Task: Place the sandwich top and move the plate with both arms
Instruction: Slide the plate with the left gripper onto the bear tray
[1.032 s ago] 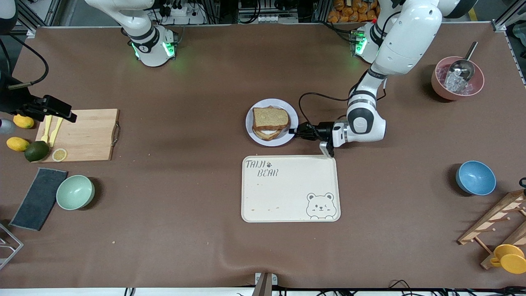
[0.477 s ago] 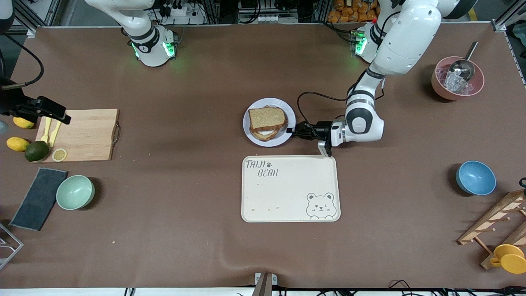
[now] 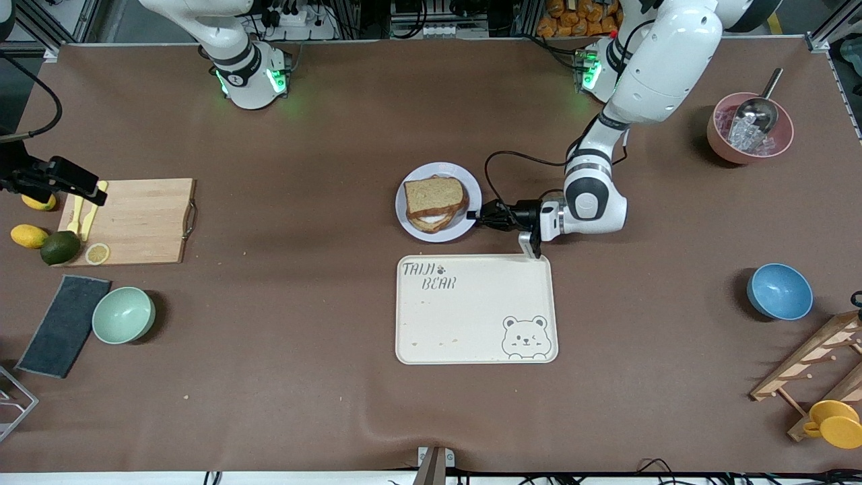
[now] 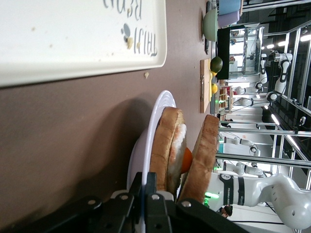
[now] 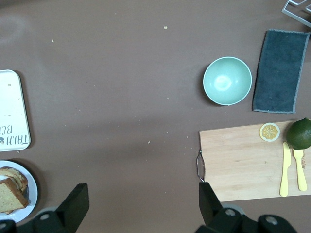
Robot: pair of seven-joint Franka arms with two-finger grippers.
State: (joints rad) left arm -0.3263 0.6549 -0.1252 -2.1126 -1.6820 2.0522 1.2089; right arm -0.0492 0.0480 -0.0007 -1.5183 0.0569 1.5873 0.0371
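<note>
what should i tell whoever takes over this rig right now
Left gripper: shut on the rim of the plate, at its edge toward the left arm's end of the table.
Right gripper: open, empty, up over the cutting board at the right arm's end of the table.
Sandwich top: already lying on the egg slice, on the plate, slightly askew.
Plate sits on the table, just farther from the front camera than the bear tray.
Done: top placed, left grip on the plate taken.
Left: the right arm has no hold on the plate yet; the plate move is not finished.
</note>
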